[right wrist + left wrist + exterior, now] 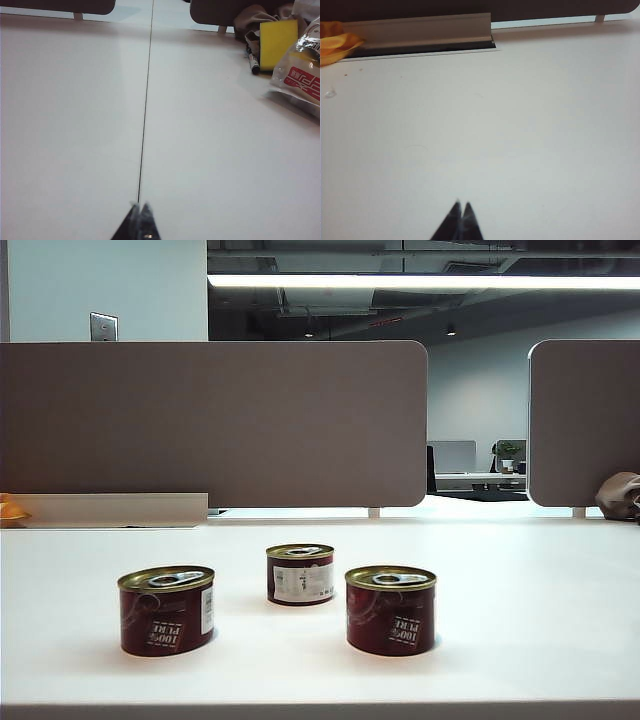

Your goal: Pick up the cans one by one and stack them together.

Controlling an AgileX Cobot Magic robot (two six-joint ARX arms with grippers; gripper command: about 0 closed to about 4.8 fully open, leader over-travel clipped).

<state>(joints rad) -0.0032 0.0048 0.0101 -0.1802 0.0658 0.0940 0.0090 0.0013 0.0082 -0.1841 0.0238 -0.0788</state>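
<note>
Three short dark red cans with gold pull-tab lids stand apart on the white table in the exterior view: one at the front left (167, 610), one further back in the middle (300, 574), one at the front right (390, 609). No arm shows in that view. My left gripper (461, 205) is shut with nothing in it, above bare table. My right gripper (139, 205) is shut and empty too, over a thin seam in the tabletop. Neither wrist view shows a can.
Grey partition panels (210, 420) close off the back of the table. A low grey ledge (420, 30) and an orange object (335, 42) lie at the far left. A yellow sponge (277, 42), a black marker (253, 61) and a plastic packet (300, 75) lie at the far right.
</note>
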